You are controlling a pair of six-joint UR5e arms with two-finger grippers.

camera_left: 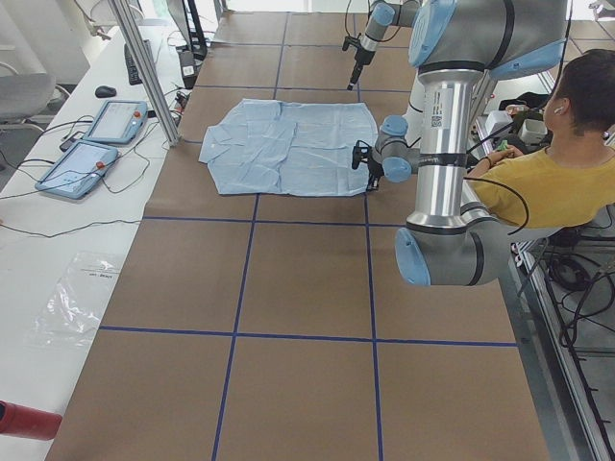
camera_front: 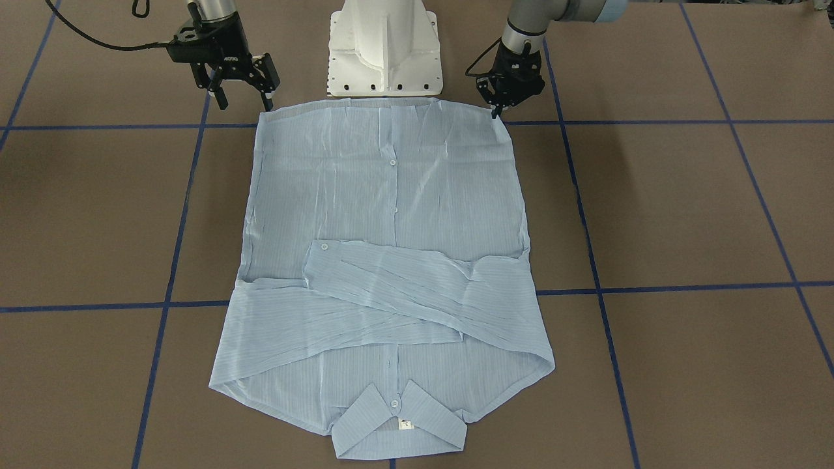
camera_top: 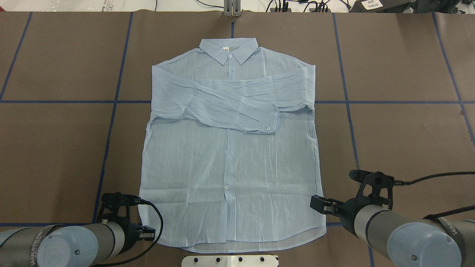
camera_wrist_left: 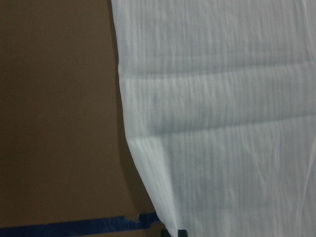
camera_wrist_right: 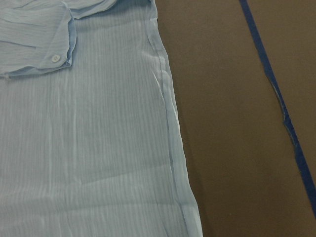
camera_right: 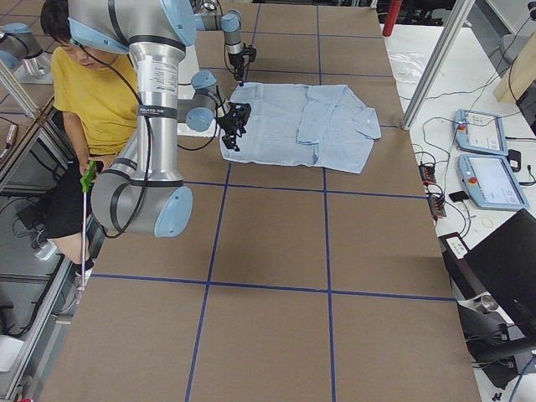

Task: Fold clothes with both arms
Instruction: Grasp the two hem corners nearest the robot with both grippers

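Front view: right gripper (camera_front: 244, 103) agape, left gripper (camera_front: 496, 112) shut; wrist views: shirt edge and taped table.

A robotics lab: taped-grid table (camera_left: 307, 279), and what look like teach pendants (camera_left: 117, 120).

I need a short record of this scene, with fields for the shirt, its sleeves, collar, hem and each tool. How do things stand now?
shirt: light blue, flat on the brown table, buttoned front up
sleeves: both folded across the chest, one cuff on top
collar: at the end far from the white base
hem: next to the base, between the two tools
right tool: open, at one hem corner; contact unclear
left tool: at the other hem corner; shut
body fold: not yet done
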